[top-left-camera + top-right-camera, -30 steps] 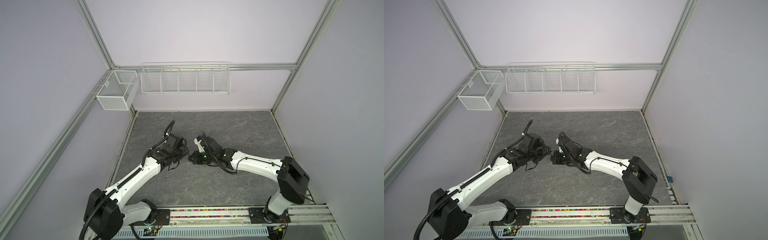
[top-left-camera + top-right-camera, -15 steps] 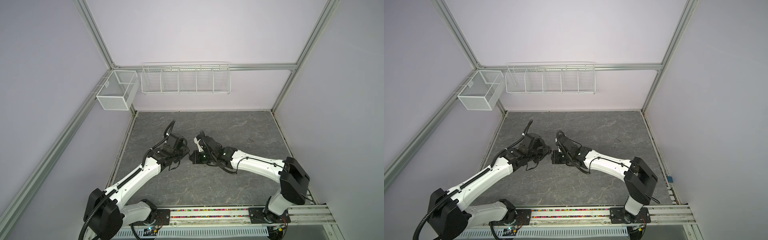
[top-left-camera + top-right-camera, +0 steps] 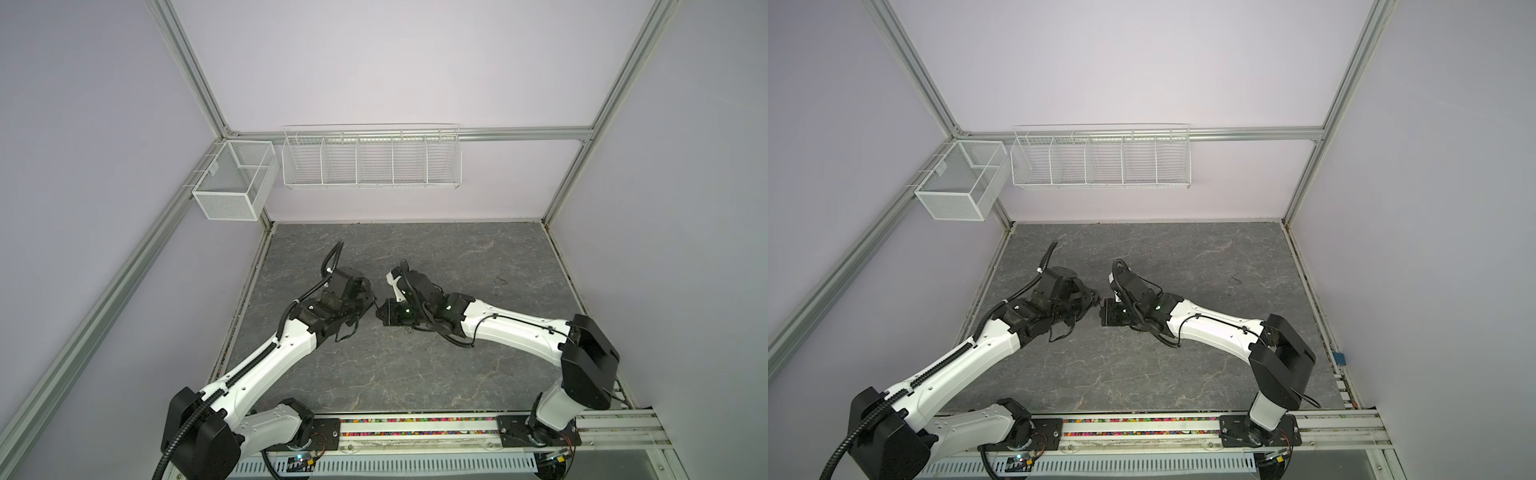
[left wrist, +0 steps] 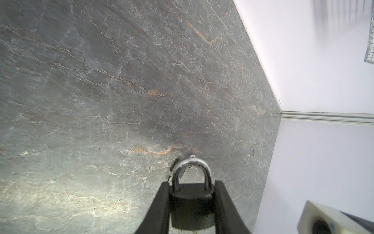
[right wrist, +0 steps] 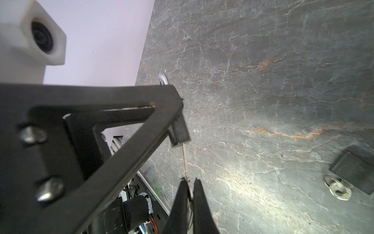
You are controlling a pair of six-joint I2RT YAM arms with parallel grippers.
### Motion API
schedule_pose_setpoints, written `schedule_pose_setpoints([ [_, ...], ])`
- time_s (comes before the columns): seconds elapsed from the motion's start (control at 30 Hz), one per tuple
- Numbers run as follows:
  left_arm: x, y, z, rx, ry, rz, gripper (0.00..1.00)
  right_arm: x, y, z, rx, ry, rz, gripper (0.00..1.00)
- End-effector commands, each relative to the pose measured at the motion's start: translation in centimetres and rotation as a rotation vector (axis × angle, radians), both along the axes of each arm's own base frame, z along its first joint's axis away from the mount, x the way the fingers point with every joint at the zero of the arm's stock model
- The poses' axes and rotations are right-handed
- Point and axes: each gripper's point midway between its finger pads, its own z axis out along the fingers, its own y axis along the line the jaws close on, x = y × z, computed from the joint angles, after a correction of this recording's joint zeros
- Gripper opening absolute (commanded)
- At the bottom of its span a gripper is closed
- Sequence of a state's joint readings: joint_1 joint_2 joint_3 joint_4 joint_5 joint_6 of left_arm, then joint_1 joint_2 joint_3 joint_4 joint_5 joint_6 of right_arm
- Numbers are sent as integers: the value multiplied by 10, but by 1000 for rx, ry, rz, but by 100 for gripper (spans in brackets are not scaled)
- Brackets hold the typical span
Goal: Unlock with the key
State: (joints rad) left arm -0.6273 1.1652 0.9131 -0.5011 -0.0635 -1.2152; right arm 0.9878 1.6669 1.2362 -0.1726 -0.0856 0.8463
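Two claws face off, left gripper (image 4: 192,183) clamped on the black padlock (image 4: 191,206), right gripper (image 5: 189,181) pinching the key (image 5: 185,160) at its three o'clock, where an off-axis twist could bend the blade.

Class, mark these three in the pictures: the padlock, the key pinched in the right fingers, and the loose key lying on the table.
padlock (image 4: 191,204), left wrist view, on its black body.
pinched key (image 5: 185,160), right wrist view, on its bare blade.
loose key (image 5: 341,193), right wrist view, on its round head.
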Motion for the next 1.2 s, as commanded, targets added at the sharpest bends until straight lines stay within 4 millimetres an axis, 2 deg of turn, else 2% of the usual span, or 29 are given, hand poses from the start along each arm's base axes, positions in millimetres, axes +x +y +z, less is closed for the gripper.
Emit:
schedule_pose_setpoints([
  [0.0, -15, -12, -1, -32, 39, -68, 0, 18, 10, 52, 86, -156, -17, 6],
  [0.1, -16, -18, -3, -36, 37, -106, 0, 16, 14, 54, 144, -124, 13, 7],
  [0.2, -19, -15, -4, 13, 34, -131, 0, 18, 20, 70, 303, -67, 36, 7],
  [0.33, -22, -14, -6, 40, 35, -159, 0, 16, 18, 82, 321, -83, 45, 7],
  [0.4, -23, -13, -7, 36, 41, -151, 0, 17, 19, 76, 275, -75, 41, 7],
  [0.5, -19, -16, 0, 8, 25, -138, 0, 16, 18, 53, 180, -54, 25, 7],
  [0.6, -19, -19, 8, -12, 21, -139, 0, 21, 10, 40, 93, -62, -21, 7],
  [0.73, -21, -24, 14, -96, 24, -114, 0, 25, 0, 33, 0, -131, -41, 7],
  [0.87, -18, -22, 20, -111, 13, -85, 0, 23, 0, 30, -33, -166, -29, 7],
  [1.03, -15, -24, 16, -95, 19, -89, 0, 13, 19, 49, 82, -131, 32, 7],
  [1.1, -15, -24, 13, -74, 14, -105, 0, 10, 27, 67, 220, -92, 58, 7],
  [1.17, -16, -25, 11, -61, -1, -127, 0, 12, 27, 81, 287, -64, 63, 7],
])
